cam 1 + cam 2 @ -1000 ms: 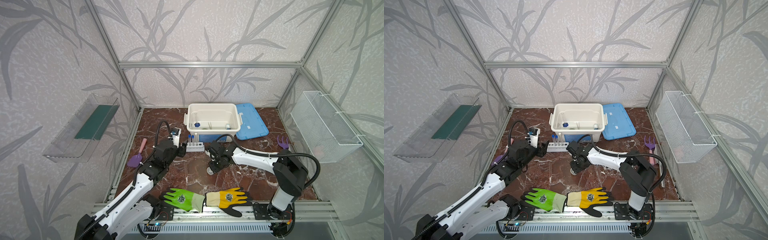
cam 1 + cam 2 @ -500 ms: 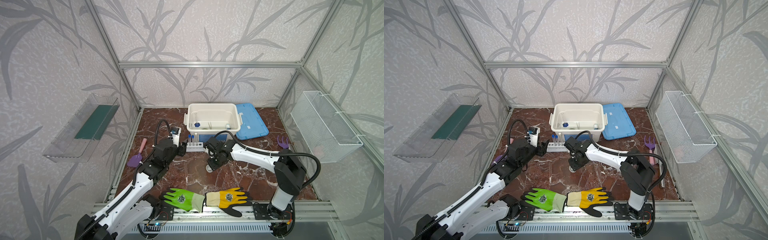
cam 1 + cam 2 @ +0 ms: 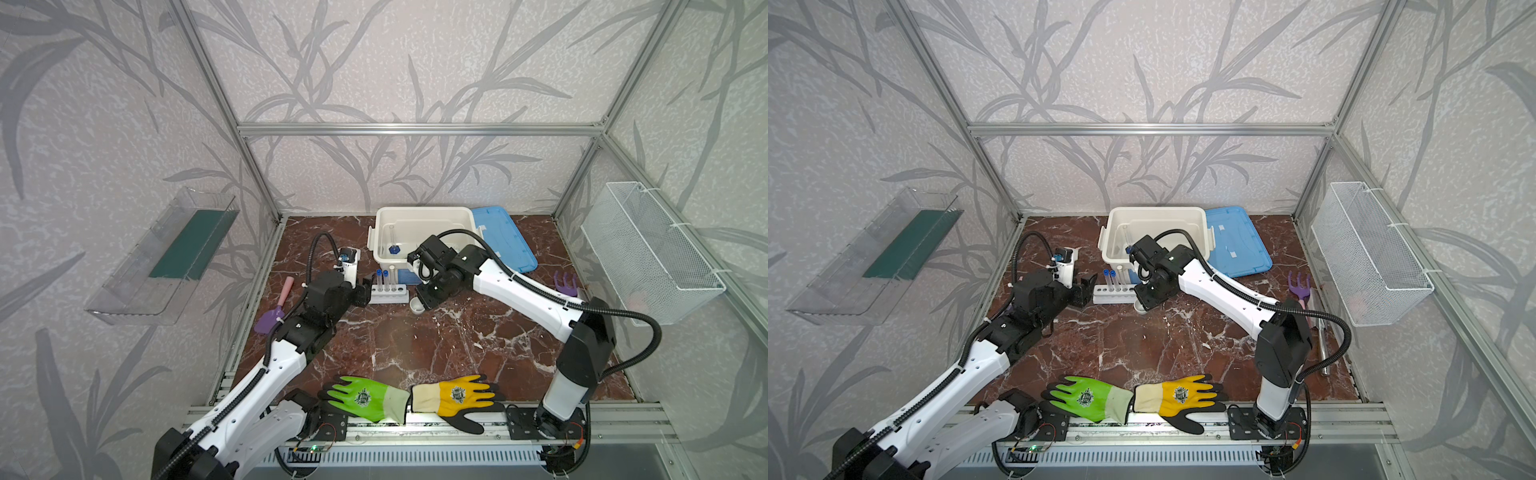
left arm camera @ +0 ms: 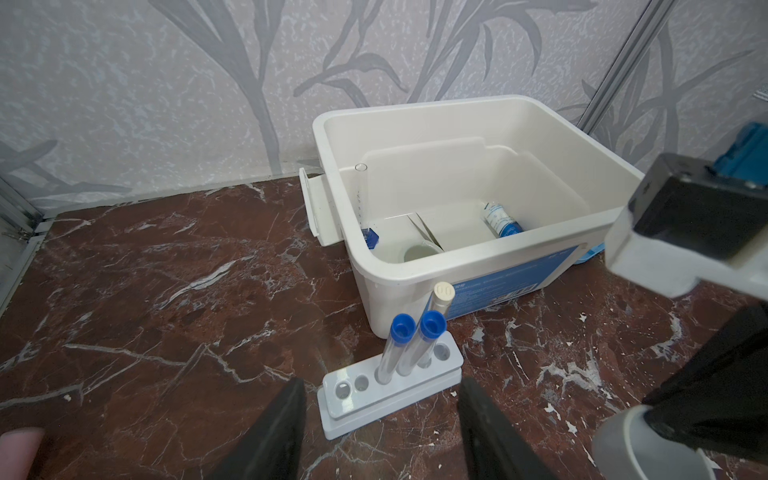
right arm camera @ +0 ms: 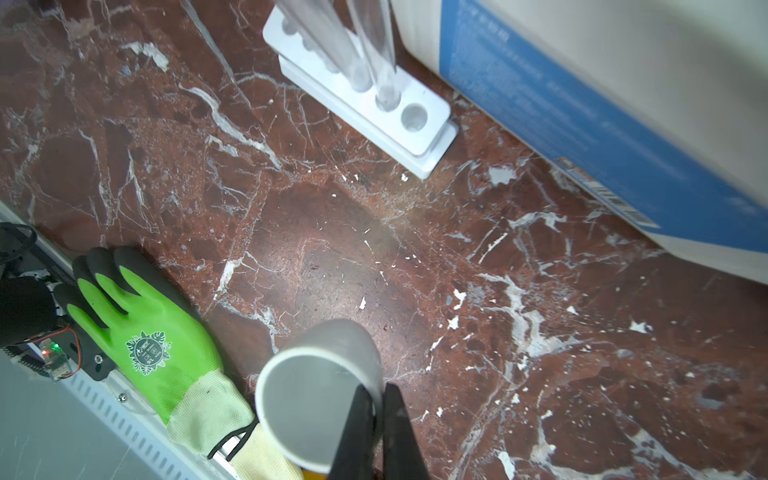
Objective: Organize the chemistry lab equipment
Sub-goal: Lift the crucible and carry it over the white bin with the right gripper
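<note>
A white six-hole rack [image 3: 388, 294] [image 4: 390, 384] stands in front of the white bin [image 3: 424, 211] and carries three capped test tubes [image 4: 409, 345]. My left gripper [image 4: 382, 384] [image 3: 365, 291] is open, and the rack lies ahead of and below its fingers, untouched. My right gripper [image 5: 376, 399] [image 3: 424, 301] is shut on the rim of a small white dish [image 5: 316, 382] [image 3: 1139, 307], which it holds tilted just right of the rack. In the bin are the blue-based cylinder [image 4: 361, 195], the bottle [image 4: 500, 218], another dish [image 4: 422, 252] and tweezers [image 4: 424, 230].
A blue lid [image 3: 503, 241] lies right of the bin. Green [image 3: 365, 399] and yellow [image 3: 455, 399] gloves lie at the front edge. A purple trowel [image 3: 274, 307] is at the left wall, a purple rake [image 3: 565, 284] at the right under a wire basket [image 3: 648, 249].
My right gripper has lifted the dish up from the open floor. The left arm has stayed put.
</note>
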`<action>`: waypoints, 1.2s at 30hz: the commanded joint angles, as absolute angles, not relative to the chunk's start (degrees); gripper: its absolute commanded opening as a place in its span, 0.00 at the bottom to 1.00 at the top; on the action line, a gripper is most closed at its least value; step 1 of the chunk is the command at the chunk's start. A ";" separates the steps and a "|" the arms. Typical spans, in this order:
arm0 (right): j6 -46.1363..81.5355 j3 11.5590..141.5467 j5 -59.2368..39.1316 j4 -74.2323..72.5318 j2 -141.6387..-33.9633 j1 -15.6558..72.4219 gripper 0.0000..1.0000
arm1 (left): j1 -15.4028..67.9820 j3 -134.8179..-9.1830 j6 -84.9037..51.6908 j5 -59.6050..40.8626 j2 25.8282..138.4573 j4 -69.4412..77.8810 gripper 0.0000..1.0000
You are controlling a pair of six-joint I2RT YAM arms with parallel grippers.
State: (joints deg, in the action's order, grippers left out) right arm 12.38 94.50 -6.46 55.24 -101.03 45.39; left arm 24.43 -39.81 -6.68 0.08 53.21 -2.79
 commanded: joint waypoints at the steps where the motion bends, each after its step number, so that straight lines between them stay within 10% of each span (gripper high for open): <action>1: 10.25 99.07 -5.89 60.42 -100.05 43.81 0.03 | 23.24 -42.92 -6.94 -2.26 54.36 -3.92 0.59; 36: 4.86 150.44 -4.61 75.08 -129.32 27.67 0.04 | 19.52 -48.30 -5.27 -10.72 60.23 -5.93 0.58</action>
